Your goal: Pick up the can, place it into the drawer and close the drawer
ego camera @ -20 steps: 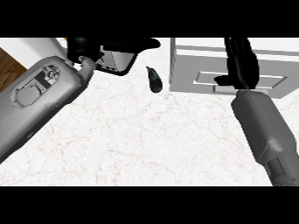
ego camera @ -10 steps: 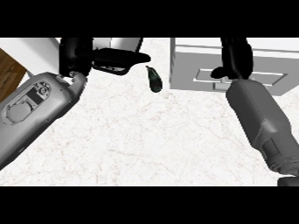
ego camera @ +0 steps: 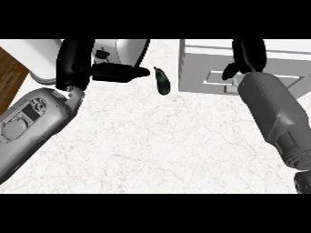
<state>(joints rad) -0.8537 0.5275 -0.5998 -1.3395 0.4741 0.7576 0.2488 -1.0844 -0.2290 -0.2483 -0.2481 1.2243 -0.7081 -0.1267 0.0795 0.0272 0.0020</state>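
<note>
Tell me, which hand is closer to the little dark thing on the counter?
Left. The left hand is just beside the dark object; the right hand is over the drawer unit.

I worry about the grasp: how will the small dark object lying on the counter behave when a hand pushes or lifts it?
The dark object is slim and tapered, lying on its side on the marble counter, so a sideways push would probably roll or spin it. It looks small, so likely light. Its glossy surface may slip between fingers.

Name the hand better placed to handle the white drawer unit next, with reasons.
Right. The right hand is already over the white drawer unit, while the left hand is across the counter, beyond the dark slender object.
</note>
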